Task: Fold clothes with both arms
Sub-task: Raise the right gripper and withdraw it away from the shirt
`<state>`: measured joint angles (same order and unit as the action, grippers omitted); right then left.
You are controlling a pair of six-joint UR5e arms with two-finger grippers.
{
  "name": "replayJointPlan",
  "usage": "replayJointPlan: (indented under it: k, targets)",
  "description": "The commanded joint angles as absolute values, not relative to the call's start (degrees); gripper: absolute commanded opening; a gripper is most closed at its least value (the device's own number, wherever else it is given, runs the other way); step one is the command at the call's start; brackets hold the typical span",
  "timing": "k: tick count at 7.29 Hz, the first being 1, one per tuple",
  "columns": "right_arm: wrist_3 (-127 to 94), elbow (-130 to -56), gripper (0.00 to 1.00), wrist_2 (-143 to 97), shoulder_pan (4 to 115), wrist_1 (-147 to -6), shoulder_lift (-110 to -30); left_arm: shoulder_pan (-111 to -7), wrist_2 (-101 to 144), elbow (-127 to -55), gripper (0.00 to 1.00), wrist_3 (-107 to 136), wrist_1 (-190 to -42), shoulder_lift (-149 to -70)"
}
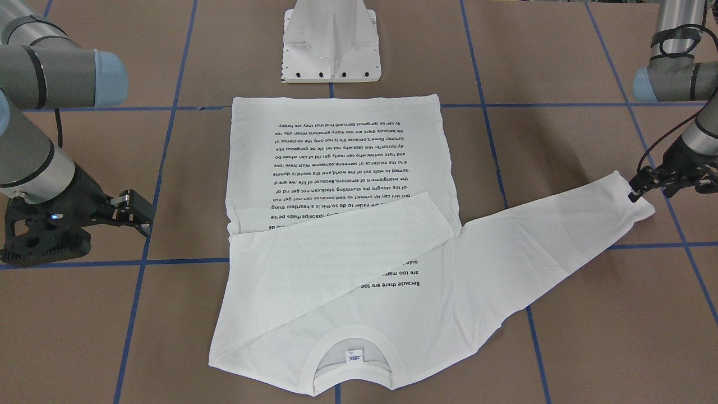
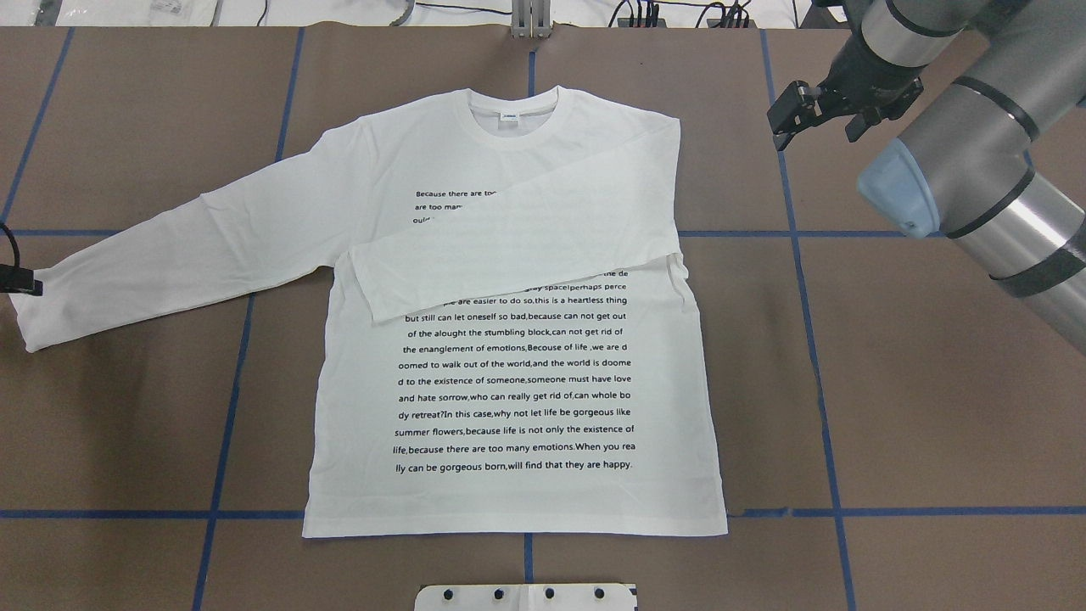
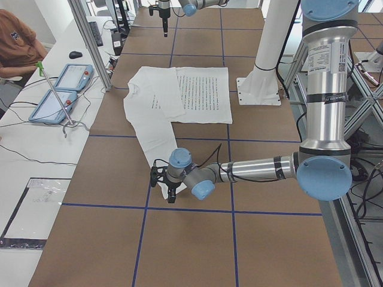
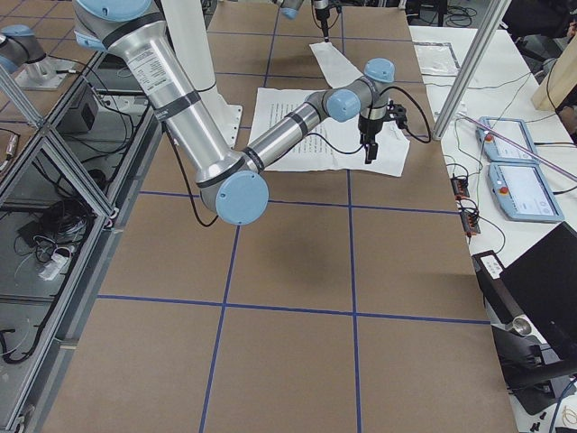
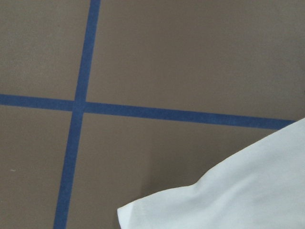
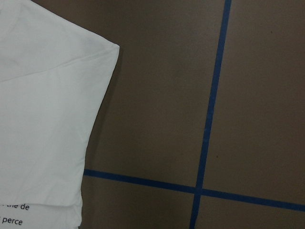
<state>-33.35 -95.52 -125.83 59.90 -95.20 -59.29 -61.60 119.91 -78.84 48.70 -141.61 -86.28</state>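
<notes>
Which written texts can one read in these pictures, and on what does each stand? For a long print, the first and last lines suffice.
T-shirt print, first line, cut off by the folded sleeve: "Because there are too"
Last line: "lly can be gorgeous born,will find that they are happy."
Collar tag: too small to read.
Left arm label: too small to read.
</notes>
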Motion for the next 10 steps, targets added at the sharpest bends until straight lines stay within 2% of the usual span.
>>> replayJointPlan:
  k: [1,3,5,7,10]
  targets:
    - [-33.05,-95.89,1.00,-126.47,60.12,-95.10,-59.68,-59.33,119.88,-77.97,1.00,48.96,-142.29,-86.22]
    - [-33.48,-96.24,1.00,-126.39,60.12,-95.19,-59.68,-59.33,119.88,-77.52,0.96,48.96,-143.35,-86.13]
    - [-33.75,-97.02,1.00,-126.65,60.03,-95.27,-59.68,-59.33,119.88,-77.17,0.70,48.96,-143.26,-86.04]
    - [-33.75,-97.03,1.00,-126.65,60.03,-95.19,-59.68,-59.41,119.80,-77.69,0.40,49.04,-143.26,-86.04]
    - [-33.75,-96.94,1.00,-126.65,60.03,-95.27,-59.76,-59.41,119.79,-79.18,0.12,49.13,-142.83,-86.13]
